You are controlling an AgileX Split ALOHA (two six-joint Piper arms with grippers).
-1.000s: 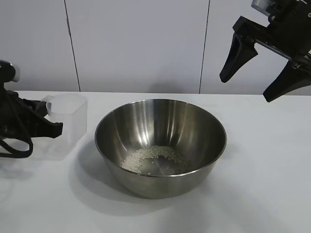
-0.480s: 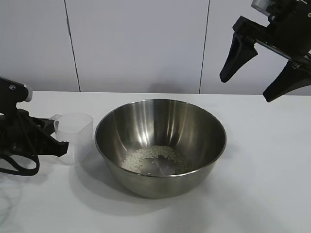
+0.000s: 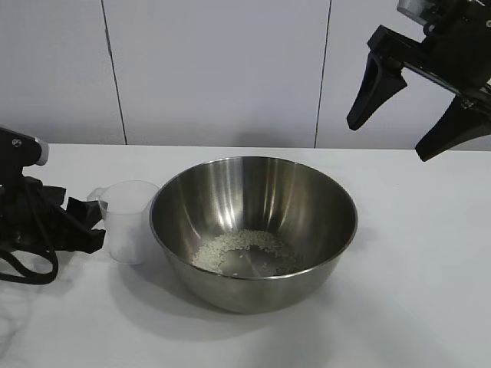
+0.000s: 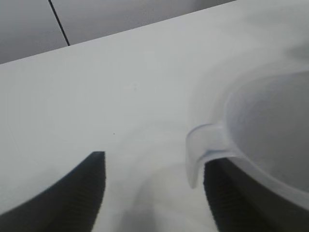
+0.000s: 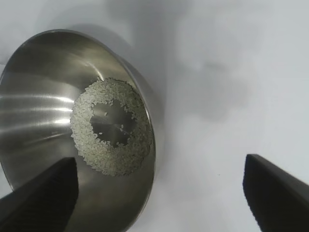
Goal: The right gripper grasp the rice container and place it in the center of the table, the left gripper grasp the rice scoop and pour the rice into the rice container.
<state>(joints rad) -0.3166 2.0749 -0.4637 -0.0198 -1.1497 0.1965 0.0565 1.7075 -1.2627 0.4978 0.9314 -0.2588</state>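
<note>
The cup now stands upright and empty on the table, just left of the bowl, having been lowered from a raised tilt. Rice rings the bowl's bottom, so pouring looks done. The left gripper has spread apart, letting go. The right gripper hangs wide open, above right
</note>
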